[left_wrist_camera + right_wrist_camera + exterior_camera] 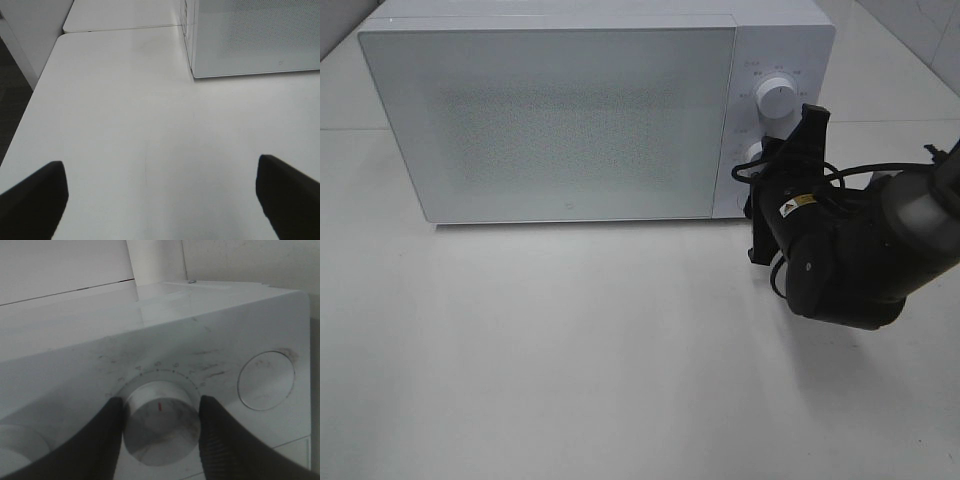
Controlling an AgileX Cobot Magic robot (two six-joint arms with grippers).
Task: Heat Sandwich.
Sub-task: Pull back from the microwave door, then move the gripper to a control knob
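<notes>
The sandwich is out of view. The white microwave (560,110) stands at the back of the table with its door shut; its corner also shows in the left wrist view (250,35). My right gripper (761,168) is at the control panel, and its two fingers press on both sides of the lower knob (160,422), which has a red mark. The upper knob (777,97) is free. My left gripper (160,205) is open and empty, high above the bare white table (140,125), in front of the microwave's left corner.
A flat round button (266,380) sits on the panel beside the gripped knob. The right arm's black wrist (840,260) hangs over the table in front of the panel. The table's left edge (30,100) drops to a dark floor.
</notes>
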